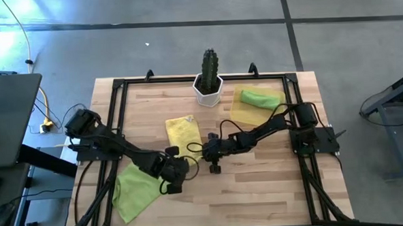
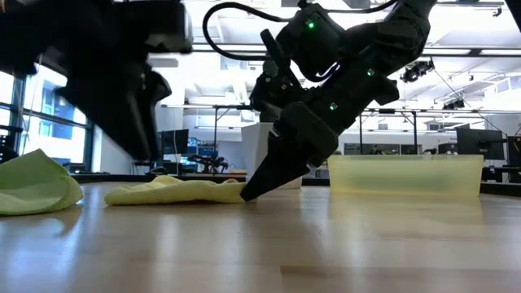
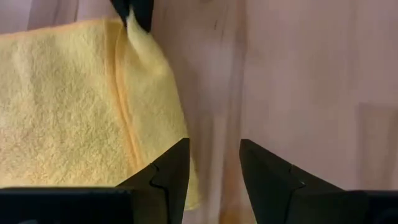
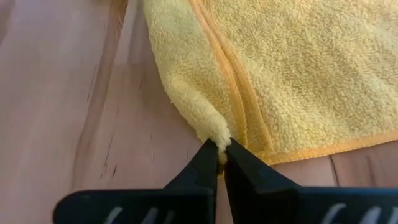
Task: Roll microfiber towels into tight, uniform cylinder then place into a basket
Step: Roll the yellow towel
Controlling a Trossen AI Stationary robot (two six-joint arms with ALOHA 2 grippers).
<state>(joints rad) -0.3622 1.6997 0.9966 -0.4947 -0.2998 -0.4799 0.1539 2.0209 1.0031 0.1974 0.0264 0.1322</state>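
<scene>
Yellow towel (image 4: 298,74) beside the cactus pot (image 1: 208,89): right gripper (image 4: 222,152) pinches its corner; left gripper (image 3: 214,168) spread at its edge.

The wooden table (image 1: 259,185) stands on a grey concrete floor (image 1: 151,54) crossed by dark seam lines. Behind it lies an open workshop with a white ceiling (image 2: 220,73), strip lighting and windows (image 2: 24,122).

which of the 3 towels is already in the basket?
The rolled lime-green towel, lying in the pale yellow basket right of the cactus pot. The yellow towel lies mid-table, pinched by the right gripper; the other green towel lies loose near the left arm.
</scene>
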